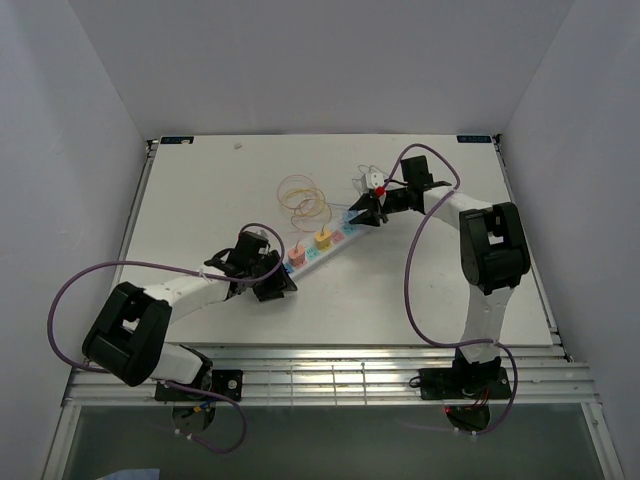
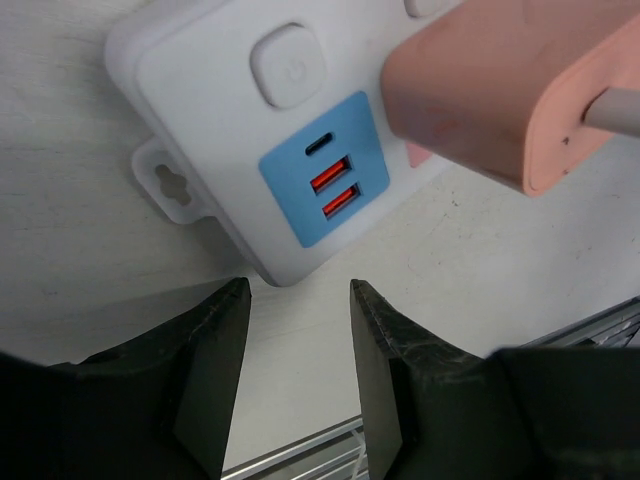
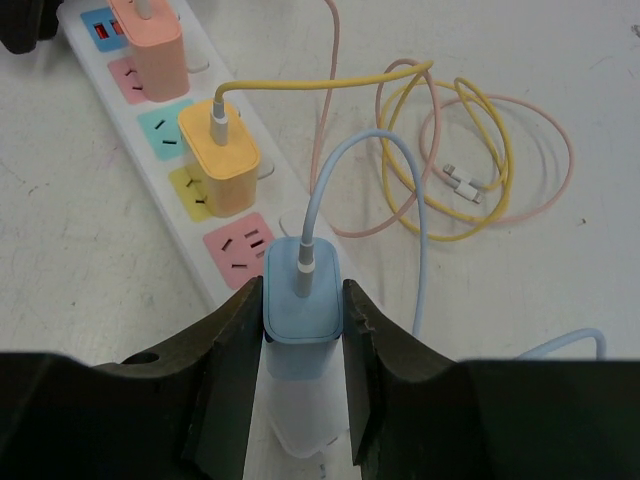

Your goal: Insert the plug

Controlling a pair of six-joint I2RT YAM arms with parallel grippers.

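A white power strip [image 1: 322, 250] lies diagonally mid-table. A pink plug [image 3: 150, 40] and a yellow plug [image 3: 220, 150] sit in it, and a pink socket [image 3: 240, 250] beside them is free. My right gripper [image 3: 302, 288] is shut on a blue plug [image 3: 300, 315], held upright over the strip's far end [image 3: 305, 420]; its pins are hidden. In the top view this gripper [image 1: 365, 213] is at the strip's upper right end. My left gripper [image 2: 298, 290] is open and empty, just off the strip's USB end [image 2: 325, 170], next to the pink plug [image 2: 490, 90].
Yellow and pink cables lie coiled [image 1: 303, 197] behind the strip, also in the right wrist view [image 3: 470, 170]. A blue cable [image 3: 400, 200] loops from the held plug. A metal rail [image 1: 330, 370] runs along the table's near edge.
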